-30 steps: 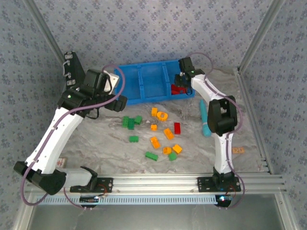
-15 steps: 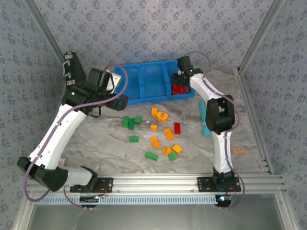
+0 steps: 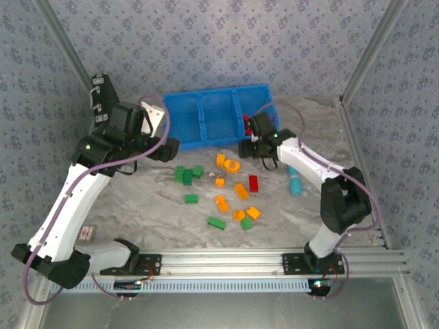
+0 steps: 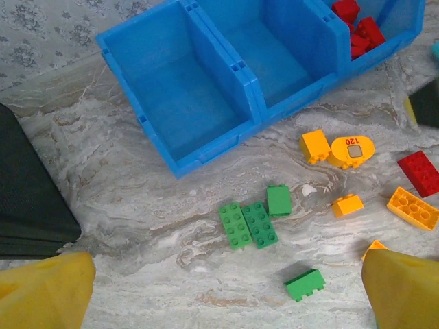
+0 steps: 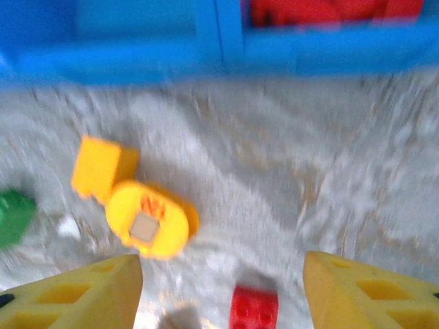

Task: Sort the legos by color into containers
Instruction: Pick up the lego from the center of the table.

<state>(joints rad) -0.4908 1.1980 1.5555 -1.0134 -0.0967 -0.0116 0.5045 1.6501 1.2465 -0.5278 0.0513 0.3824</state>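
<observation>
1. Grey marbled tabletop [image 3: 137, 199] is filling the middle of the top view, with patterned wallpaper [image 3: 219, 41] standing behind it
2. Legos [image 3: 221, 203] are lying scattered at the centre of that view: green bricks [image 4: 248, 224] toward the left of the cluster, orange-yellow bricks [image 3: 241, 191] through the middle, and a single red brick [image 3: 253, 183] at the right
3. More red bricks [image 4: 357, 31] are sitting piled in the right compartment of the blue bin [image 3: 214, 91], which is resting at the upper centre of the top view
4. Right gripper [image 5: 223, 271] is hovering just below the bin's front wall, its jaws standing apart and gripping nothing, with the single red brick and an oval orange piece [image 5: 147, 221] showing beneath it
5. Left gripper [image 4: 226, 274] is hanging near the bin's left end, its yellow fingers [image 4: 48, 291] spread wide and holding nothing
6. Teal stick [image 3: 293, 179] is lying to the right of the right gripper, and a black case [image 4: 27, 199] is sitting at the left edge of the left wrist view
</observation>
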